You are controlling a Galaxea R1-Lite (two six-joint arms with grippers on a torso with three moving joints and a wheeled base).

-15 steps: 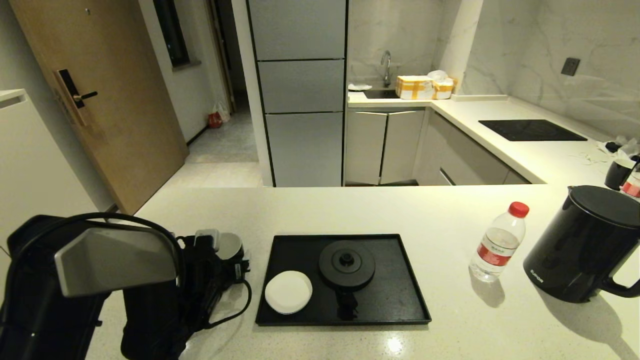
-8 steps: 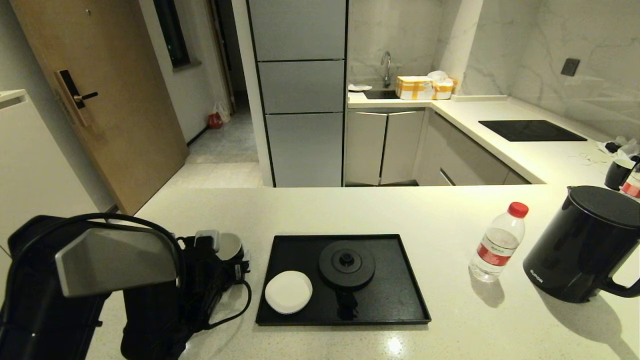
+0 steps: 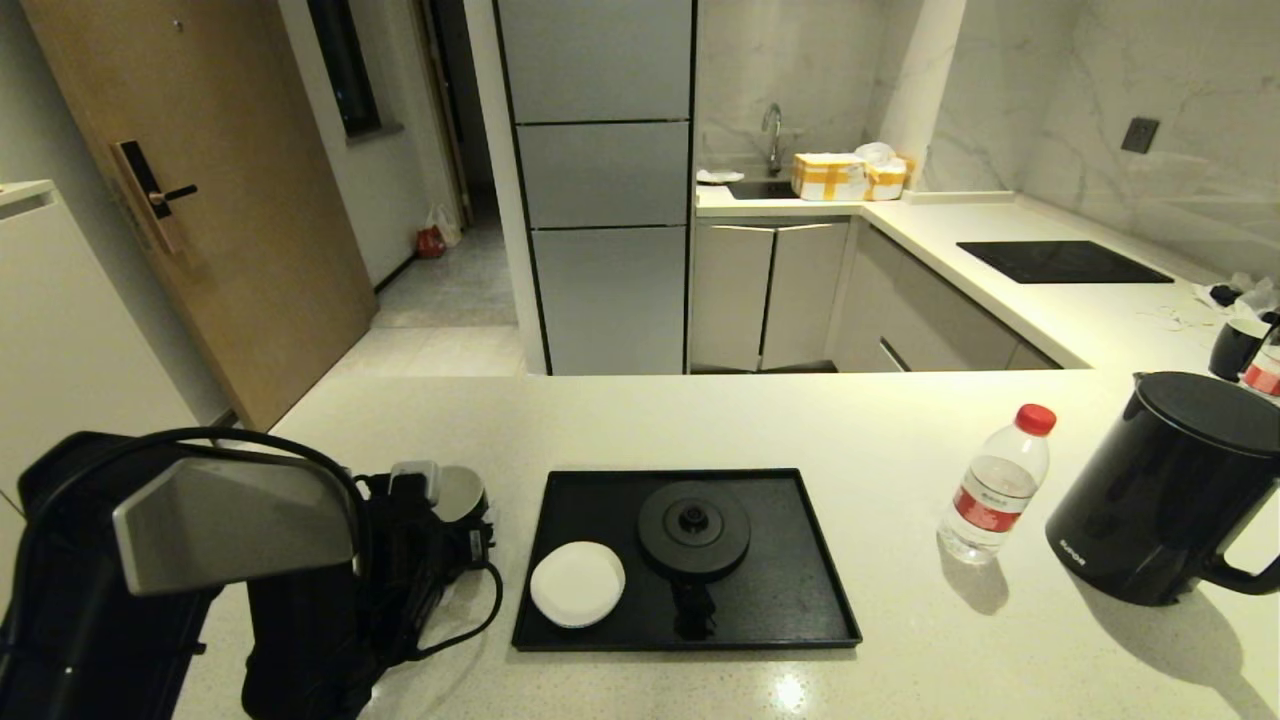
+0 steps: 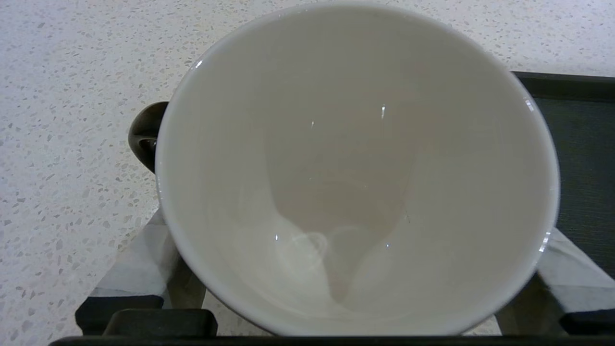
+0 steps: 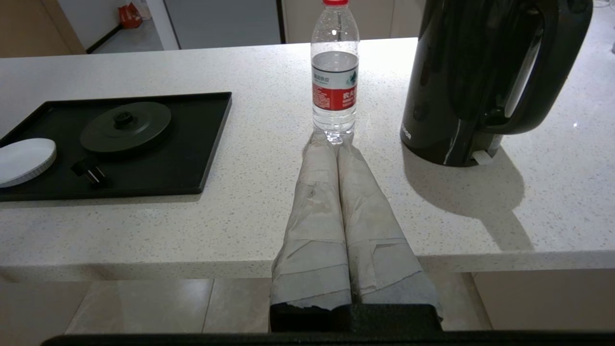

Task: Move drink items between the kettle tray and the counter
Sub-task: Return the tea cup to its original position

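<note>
The black mug (image 3: 460, 490) with white interior stands on the cream counter (image 3: 700, 420) just left of the kettle tray (image 3: 800, 600). My left gripper (image 3: 437, 505) is around it. In the left wrist view the mug (image 4: 355, 168) fills the picture, with taped fingers (image 4: 137, 269) on both sides of it. The tray holds only the kettle base disc (image 3: 693, 527) and a white coaster (image 3: 577, 584). Right of the tray stand the water bottle (image 3: 995, 485) and the black kettle (image 3: 1165, 490). My right gripper (image 5: 336, 144) is shut and empty, high above the counter's front edge, its tips in line with the bottle (image 5: 335, 81).
A black hob panel (image 3: 1063, 260) lies in the far side counter. Another dark mug (image 3: 1237, 347) and bottle sit at the far right edge. Taped boxes (image 3: 845, 173) stand by the sink. The kettle's handle (image 5: 543, 72) faces right.
</note>
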